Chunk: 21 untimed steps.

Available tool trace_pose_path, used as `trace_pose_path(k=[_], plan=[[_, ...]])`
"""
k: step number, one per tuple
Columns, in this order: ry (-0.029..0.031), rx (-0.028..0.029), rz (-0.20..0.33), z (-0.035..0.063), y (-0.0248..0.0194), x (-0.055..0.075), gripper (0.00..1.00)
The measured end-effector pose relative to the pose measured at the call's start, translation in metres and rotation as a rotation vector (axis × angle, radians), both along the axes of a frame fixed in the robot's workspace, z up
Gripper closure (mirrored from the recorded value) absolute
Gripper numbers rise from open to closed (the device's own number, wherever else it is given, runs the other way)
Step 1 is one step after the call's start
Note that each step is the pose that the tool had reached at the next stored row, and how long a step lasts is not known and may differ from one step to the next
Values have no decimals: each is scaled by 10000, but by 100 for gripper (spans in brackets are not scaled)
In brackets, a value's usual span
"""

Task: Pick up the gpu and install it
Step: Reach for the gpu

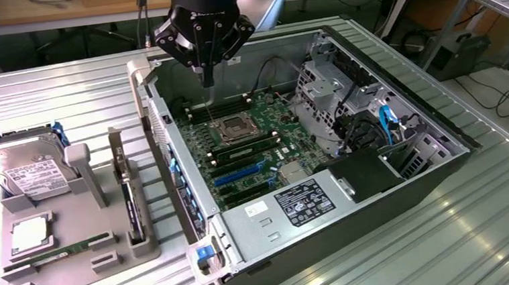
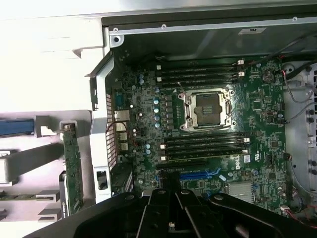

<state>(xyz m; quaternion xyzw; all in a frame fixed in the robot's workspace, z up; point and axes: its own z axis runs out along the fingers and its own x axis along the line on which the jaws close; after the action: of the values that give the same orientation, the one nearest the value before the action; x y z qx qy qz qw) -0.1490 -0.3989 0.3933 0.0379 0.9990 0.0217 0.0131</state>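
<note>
the end effector hangs pointing straight down, closed to a narrow tip, empty.

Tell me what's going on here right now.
The robot arm's black end effector hangs over the open grey computer case, above its green motherboard, carrying nothing. The gpu, a thin flat dark expansion card, stands upright in the grey holder tray on the exterior view's left, next to the silver hard drive, not yet picked up.
</note>
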Motion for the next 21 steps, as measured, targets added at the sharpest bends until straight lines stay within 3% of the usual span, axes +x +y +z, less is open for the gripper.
trace_pose_path(k=[21], plan=[[0,-1,1,0,0,-130,89]])
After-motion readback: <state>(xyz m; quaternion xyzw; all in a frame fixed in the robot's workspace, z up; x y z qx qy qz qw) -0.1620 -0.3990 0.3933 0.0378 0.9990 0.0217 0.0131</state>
